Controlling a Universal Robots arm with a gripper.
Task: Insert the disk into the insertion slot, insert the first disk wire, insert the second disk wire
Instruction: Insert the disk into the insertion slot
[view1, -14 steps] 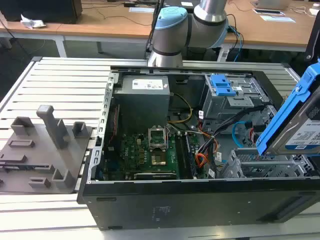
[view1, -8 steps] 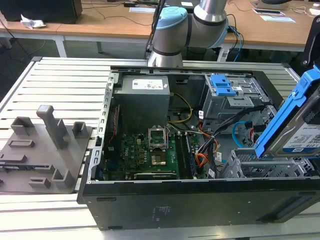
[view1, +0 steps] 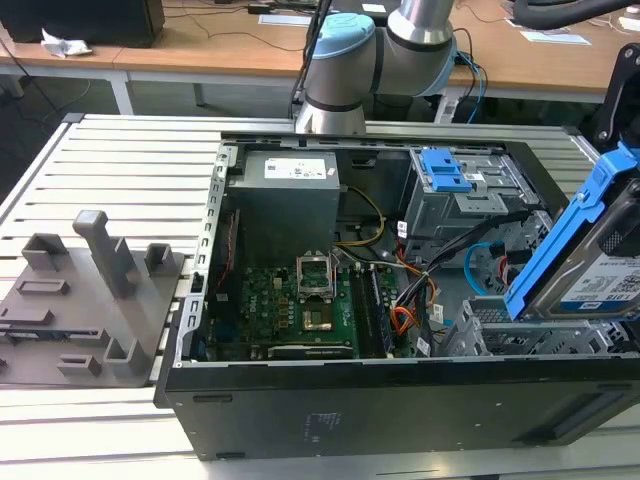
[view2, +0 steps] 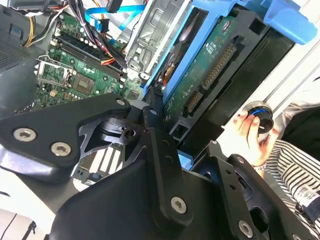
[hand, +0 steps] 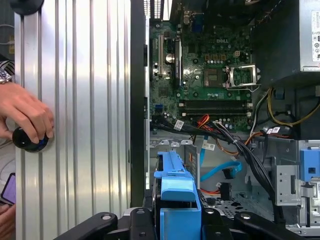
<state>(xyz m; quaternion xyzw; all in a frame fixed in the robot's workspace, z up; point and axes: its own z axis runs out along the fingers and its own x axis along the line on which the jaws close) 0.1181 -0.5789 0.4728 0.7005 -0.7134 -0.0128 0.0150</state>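
Grey fixture plate (view1: 90, 290) sits on the bench (view1: 130, 160) at nine o'clock in the exterior view. Centre, the open case (view1: 400, 400) holds the motherboard (view1: 290, 300) and, at one o'clock, a blue-clipped cage (view1: 445, 175). At three o'clock the disk (view1: 590, 250), pinched in our pincer (hand: 177, 220), tilts above the insertion slot (view1: 490, 325), not yet in. Step one, we judge: it calls for squaring caddy to bay.

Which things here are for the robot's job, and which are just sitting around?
For the job: grey metal disk in a bright blue plastic caddy, held tilted in the black gripper; silver-grey perforated metal insertion slot.
Just lying about: grey plastic block with upright pegs; small blue plastic clip; green circuit board; a person's hand on a black knob.
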